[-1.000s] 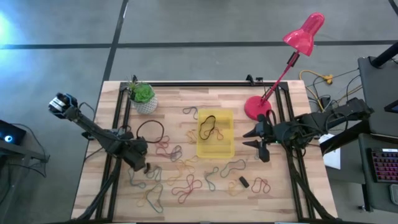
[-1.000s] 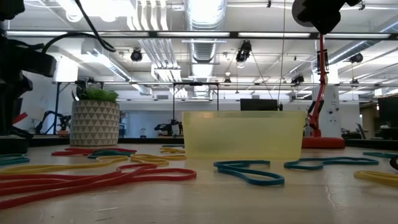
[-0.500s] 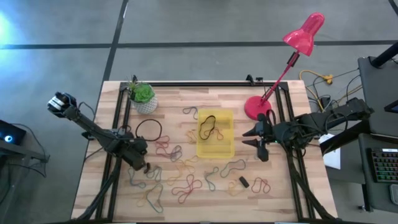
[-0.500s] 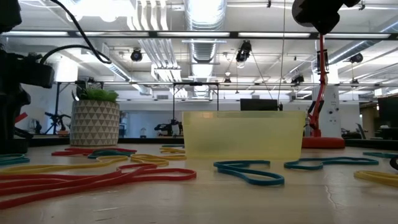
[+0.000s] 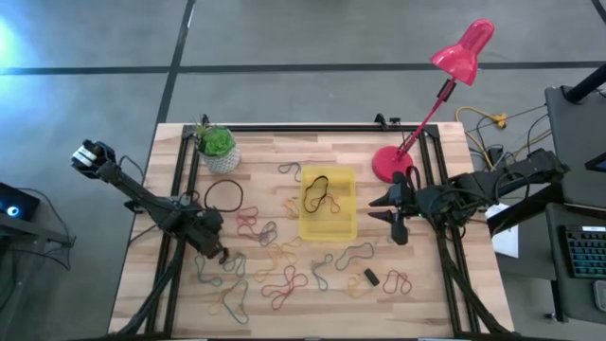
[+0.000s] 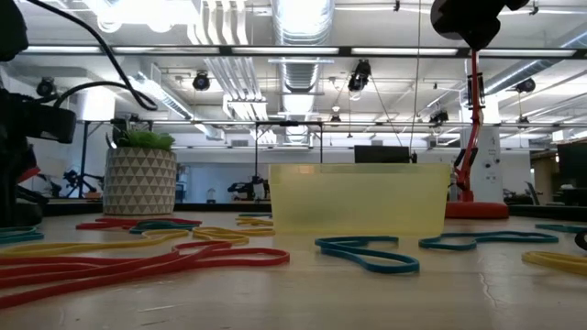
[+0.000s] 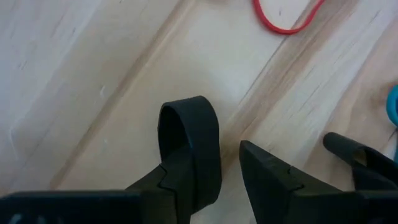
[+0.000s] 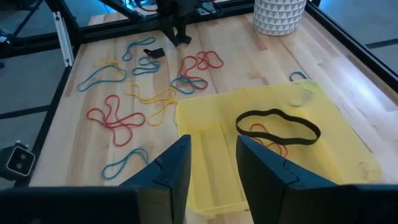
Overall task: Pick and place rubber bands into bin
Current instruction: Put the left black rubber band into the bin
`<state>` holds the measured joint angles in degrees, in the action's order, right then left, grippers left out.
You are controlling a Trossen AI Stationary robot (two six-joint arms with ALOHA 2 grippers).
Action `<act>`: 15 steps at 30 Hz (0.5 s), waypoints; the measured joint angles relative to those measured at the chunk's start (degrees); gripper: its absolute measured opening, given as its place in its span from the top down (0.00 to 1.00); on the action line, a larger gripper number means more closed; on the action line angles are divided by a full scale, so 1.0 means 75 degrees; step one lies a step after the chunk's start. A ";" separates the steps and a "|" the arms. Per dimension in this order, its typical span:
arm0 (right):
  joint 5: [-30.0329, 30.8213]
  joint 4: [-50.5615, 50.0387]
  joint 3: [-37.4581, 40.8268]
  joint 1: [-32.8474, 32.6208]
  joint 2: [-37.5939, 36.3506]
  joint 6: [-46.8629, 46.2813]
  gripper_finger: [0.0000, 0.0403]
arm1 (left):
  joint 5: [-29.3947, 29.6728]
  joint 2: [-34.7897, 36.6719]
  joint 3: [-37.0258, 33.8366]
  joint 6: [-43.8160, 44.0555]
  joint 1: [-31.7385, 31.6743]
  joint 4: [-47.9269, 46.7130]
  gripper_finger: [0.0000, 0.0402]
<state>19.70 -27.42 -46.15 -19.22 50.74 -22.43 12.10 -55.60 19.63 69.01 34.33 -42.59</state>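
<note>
Many coloured rubber bands (image 5: 284,275) lie loose on the wooden table, and a large black loop (image 5: 224,195) of cable hangs from the left arm. The yellow bin (image 5: 305,227) stands mid-table with a black band (image 8: 277,127) and a red one inside. My left gripper (image 5: 220,254) points down at the table's left, low over bare wood (image 7: 230,140), open with a narrow gap and a black band's edge between the fingers. One finger (image 7: 186,134) shows a black loop shape, which is part of that band. My right gripper (image 5: 382,210) hovers open just right of the bin (image 8: 186,109).
A white pot with a green plant (image 5: 220,150) stands far left, and a red desk lamp (image 5: 393,163) has its base far right of the bin. A small black piece (image 5: 371,277) lies near the front. A red band (image 7: 280,22) lies just beyond my left fingers.
My left gripper has sunk toward the table at the left and rolled a little. The bands and the bin lie as before.
</note>
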 joint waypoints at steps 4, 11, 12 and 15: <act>0.0030 0.0053 0.0000 0.0000 0.0000 -0.0013 0.72 | -0.0005 0.0193 0.0002 -0.0056 0.0000 0.0071 0.83; 0.0201 0.0114 0.0000 0.0006 0.0000 -0.0010 0.73 | 0.0006 0.0697 -0.0016 -0.0087 0.0000 -0.0002 0.99; 0.0201 0.0114 0.0000 0.0006 0.0000 -0.0013 0.73 | 0.0011 0.0759 -0.0004 -0.0100 0.0000 -0.0010 0.99; 0.0201 0.0111 0.0009 0.0006 0.0000 -0.0010 0.74 | 0.0154 0.0934 0.0133 -0.0176 0.0000 0.0000 1.00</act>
<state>21.21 -26.59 -46.09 -19.18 50.74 -22.50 13.25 -48.60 20.63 67.69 34.33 -42.60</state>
